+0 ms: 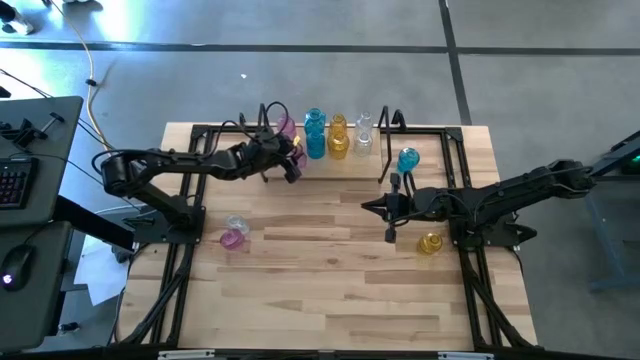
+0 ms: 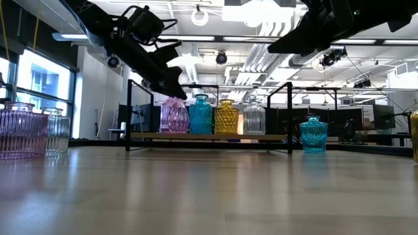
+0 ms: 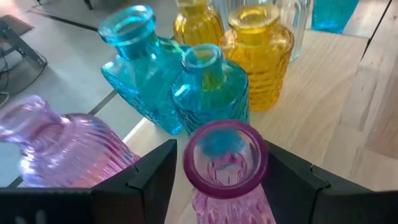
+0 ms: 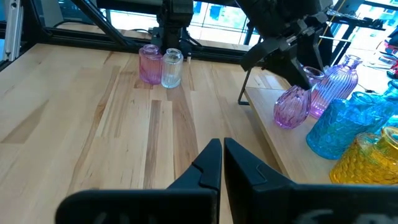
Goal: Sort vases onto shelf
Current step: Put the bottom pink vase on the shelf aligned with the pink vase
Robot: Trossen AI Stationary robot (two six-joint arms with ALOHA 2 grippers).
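The shelf (image 2: 261, 136) stands at the table's far middle and carries several vases: pink, teal (image 1: 315, 133), yellow (image 1: 338, 137) and clear (image 1: 363, 132). My left gripper (image 3: 221, 171) is open at the shelf's left end, one finger on each side of the neck of a pink vase (image 3: 225, 163) that stands upright on the shelf. A second pink vase (image 3: 59, 146) stands beside it. My right gripper (image 1: 392, 207) hangs shut over the table's middle right and holds nothing. My left gripper has its fingers (image 3: 155, 171) on either side of the pink vase's neck (image 3: 205, 177), slanting down from the table's left. A gap shows at one finger. I cannot tell whether the other touches the rim. The vase's base rests on the shelf.
A teal vase (image 1: 407, 158) stands on the table right of the shelf. A yellow one (image 1: 430, 243) stands near my right arm's base. A pink vase (image 1: 233, 238) and a clear vase (image 1: 237, 223) stand together at the left. A black rail frame (image 1: 180, 290) edges the table.
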